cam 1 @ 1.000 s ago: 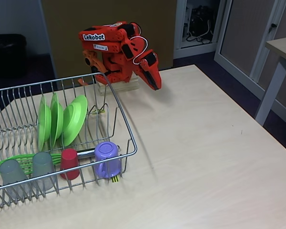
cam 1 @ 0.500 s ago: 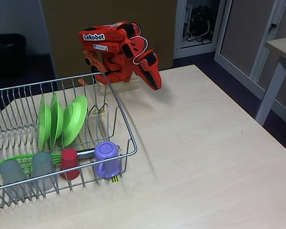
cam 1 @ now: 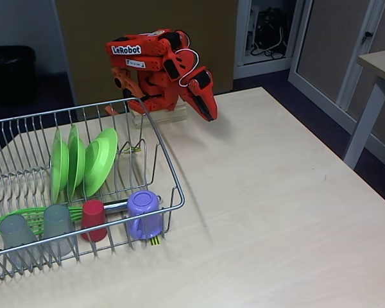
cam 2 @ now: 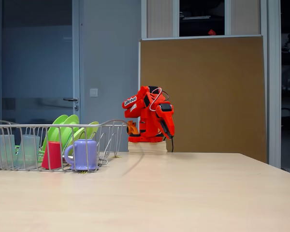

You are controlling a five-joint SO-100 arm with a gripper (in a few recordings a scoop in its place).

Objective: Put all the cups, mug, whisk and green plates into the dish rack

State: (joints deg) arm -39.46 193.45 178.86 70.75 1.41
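**Nothing in the fingers, everything in the rack**

Up at the back of the table (cam 1: 276, 212), the red arm (cam 1: 157, 67) is folded up on its base. Its gripper (cam 1: 208, 110) points down, and its fingers look pressed together with nothing between them. In the other fixed view the gripper (cam 2: 168, 129) hangs just above the table top.

All the dishes sit well away from the fingers, inside the dish rack (cam 1: 173, 183). Three green plates (cam 1: 83, 160) stand on their edges between the prongs. Along the front of the rack, two grey cups (cam 1: 35, 231) stand upside down, then the red cup (cam 1: 94, 219), then the purple mug (cam 1: 144, 213). The whisk (cam 1: 25, 217) lies flat behind the cups, with its green loops toward the left.

From above, you can see the whisk and the small yellow and black tag (cam 1: 154, 240) on the front edge of the rack. From the side, the mug's handle (cam 2: 69, 155) shows clearly, and the plates (cam 2: 63, 128) peek over the top of the rack (cam 2: 111, 140). A door and a brown board stand behind the table there.

Black words on a white label on the arm read "LeRobot" (cam 1: 126, 49). In the side view the same label (cam 2: 130, 101) is small and tilted.
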